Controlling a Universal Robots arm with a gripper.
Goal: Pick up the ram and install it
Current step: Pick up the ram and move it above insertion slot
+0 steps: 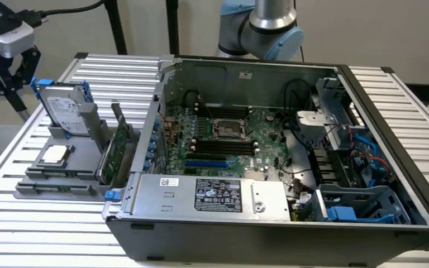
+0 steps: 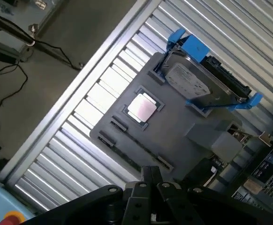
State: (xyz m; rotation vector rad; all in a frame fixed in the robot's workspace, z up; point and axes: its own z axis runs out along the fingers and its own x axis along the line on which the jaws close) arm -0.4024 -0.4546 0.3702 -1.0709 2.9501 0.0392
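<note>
The ram [image 2: 135, 158] is a slim dark-green stick standing on edge in a slot along the rim of the grey holder [image 2: 174, 126]. My gripper [image 2: 151, 174] hangs well above that holder, its black fingers drawn together with nothing between them. In the exterior view the gripper's body and camera [image 1: 2, 33] sit high at the exterior view's left, above and behind the holder [image 1: 73, 162]. The open computer case [image 1: 274, 162] lies to the right, with black memory slots [image 1: 222, 146] on its motherboard.
On the holder stand a hard drive in a blue frame [image 1: 65, 111] [image 2: 202, 84], a silver processor [image 1: 54, 155] [image 2: 142, 108] and taller green cards [image 1: 115, 151]. A power supply [image 1: 207, 195] and cables [image 1: 363, 151] crowd the case. The slatted table edge [image 2: 56, 122] borders the floor.
</note>
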